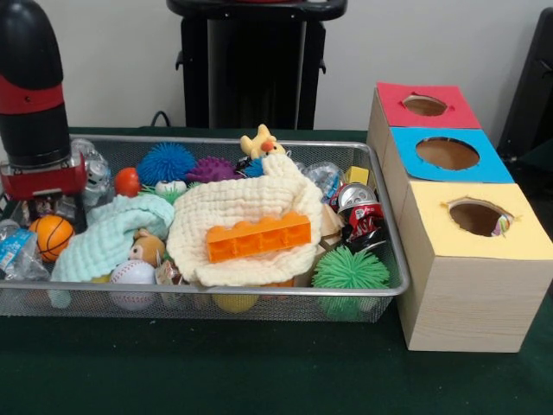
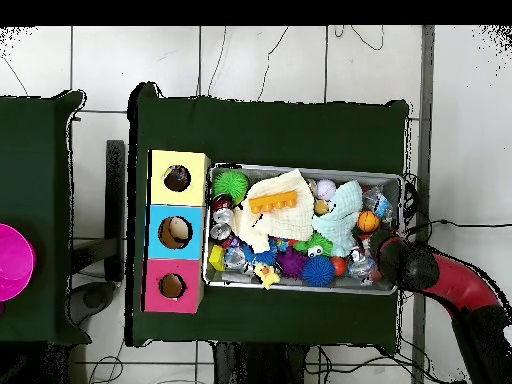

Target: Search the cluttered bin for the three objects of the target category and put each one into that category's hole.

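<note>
The silver wire mesh bin sits on the dark green table, full of toys; it also shows in the overhead view. My gripper hangs from the black and red arm, down in the bin's left end beside a mint-green cloth. In the overhead view the gripper is at the bin's right end. The yellow-topped hole is in the nearest wooden box. A scrap of multicoloured print shows at its right edge. I see no printed pieces clearly in the bin.
A cream waffle cloth with an orange brick on it covers the bin's middle. Around it lie a green spiky ball, a soda can, a small basketball and a baseball. Blue-topped and red-topped boxes stand behind the yellow one.
</note>
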Robot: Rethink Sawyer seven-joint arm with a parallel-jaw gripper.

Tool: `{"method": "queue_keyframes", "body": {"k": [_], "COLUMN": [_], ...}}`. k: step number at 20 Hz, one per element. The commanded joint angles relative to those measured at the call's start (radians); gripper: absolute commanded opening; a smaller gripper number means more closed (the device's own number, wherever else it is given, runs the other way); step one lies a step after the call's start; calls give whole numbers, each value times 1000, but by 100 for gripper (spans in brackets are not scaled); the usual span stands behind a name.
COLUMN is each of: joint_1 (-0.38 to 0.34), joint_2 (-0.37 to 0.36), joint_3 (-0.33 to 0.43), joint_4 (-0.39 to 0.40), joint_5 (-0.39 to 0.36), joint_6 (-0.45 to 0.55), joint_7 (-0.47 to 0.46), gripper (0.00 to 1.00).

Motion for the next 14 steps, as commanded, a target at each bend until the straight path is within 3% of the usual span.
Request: {"method": "queue_keyframes", "body": {"k": [1,8,14], "joint_1": [-19,-11,10], "joint_2": [-42,-109,-22], "joint_3": [0,-8,-69], "joint_4": [-95,-47,-64], "joint_5": [-116,-129,-174], "joint_6": [44,53,17], "joint_7": [-139,-105,-37], "gripper": [100,100,100]}}
